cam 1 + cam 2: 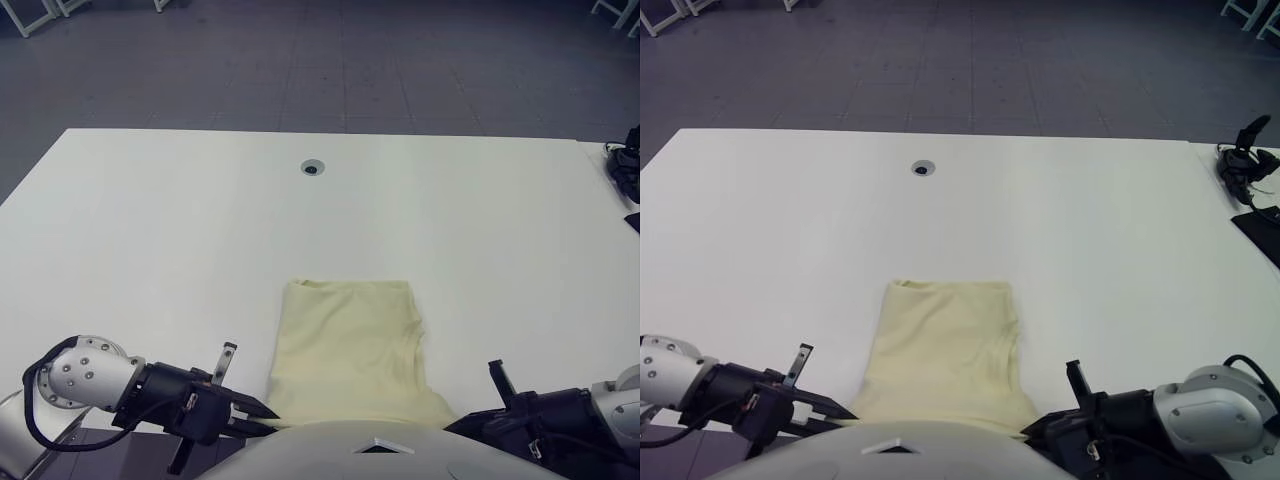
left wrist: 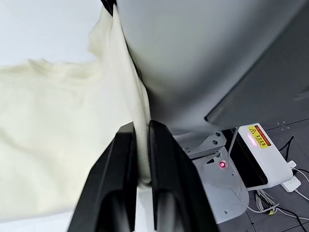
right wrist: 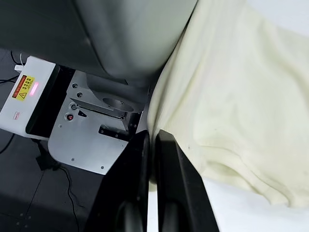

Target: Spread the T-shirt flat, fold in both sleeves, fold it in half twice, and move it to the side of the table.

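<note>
White table [image 1: 150,250] held the folded T-shirt [image 1: 345,350] at my edge | left gripper [image 2: 141,126] — pinched its hem | right gripper [image 3: 153,135] — pinched it too

Nothing properly legible. Just a yellow warning sticker [image 2: 259,136] with a black triangle sign, stuck on the white box [image 2: 271,166] down on the floor. Small print beside the triangle, probably a caution line, way too tiny to read.

White table [image 1: 150,230] carrying a folded pale-yellow T-shirt [image 1: 345,350] at six o'clock, a round grommet [image 1: 312,168] at twelve, black gear [image 1: 1243,162] at two.
</note>
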You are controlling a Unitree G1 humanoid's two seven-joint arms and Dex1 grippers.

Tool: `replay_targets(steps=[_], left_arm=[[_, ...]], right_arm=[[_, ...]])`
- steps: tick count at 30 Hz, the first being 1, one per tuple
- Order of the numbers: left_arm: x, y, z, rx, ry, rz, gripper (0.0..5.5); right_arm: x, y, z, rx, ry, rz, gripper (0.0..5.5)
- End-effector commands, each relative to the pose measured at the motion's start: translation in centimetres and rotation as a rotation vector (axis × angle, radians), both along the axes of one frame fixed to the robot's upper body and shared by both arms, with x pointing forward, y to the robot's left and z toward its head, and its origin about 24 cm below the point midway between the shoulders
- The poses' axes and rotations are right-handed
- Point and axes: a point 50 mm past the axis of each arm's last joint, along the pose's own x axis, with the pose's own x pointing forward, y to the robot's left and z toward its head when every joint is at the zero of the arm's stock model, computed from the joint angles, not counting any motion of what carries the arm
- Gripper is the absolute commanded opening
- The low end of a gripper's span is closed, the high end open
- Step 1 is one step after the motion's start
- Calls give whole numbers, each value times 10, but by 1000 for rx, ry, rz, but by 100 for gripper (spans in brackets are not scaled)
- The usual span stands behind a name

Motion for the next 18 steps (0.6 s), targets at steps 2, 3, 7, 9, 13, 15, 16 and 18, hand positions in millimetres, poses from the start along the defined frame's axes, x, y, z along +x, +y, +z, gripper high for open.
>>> replay_targets(steps=[2, 3, 7, 9, 13, 15, 16, 18], left_arm=[[40, 22, -12, 22, -40, 199, 19], [49, 25, -15, 13, -44, 241, 19], [74, 27, -24, 2, -37, 295, 18], [84, 24, -25, -20, -30, 304, 18], [106, 19, -29, -48, -18, 353, 18], [115, 17, -32, -58, 7, 376, 18], [120, 15, -34, -67, 11, 395, 18], [129, 11, -35, -94, 0, 437, 18]], right_arm=[[33, -8, 13, 29, 14, -44, 1], [42, -9, 15, 43, 29, -56, 1], [75, -9, 19, 106, 75, -107, 1], [93, -8, 18, 111, 76, -137, 1], [123, -6, 11, 100, 83, -180, 1], [135, -6, 4, 87, 84, -205, 1], [144, -6, -1, 83, 74, -235, 1], [157, -6, -9, 71, 70, -265, 1]])
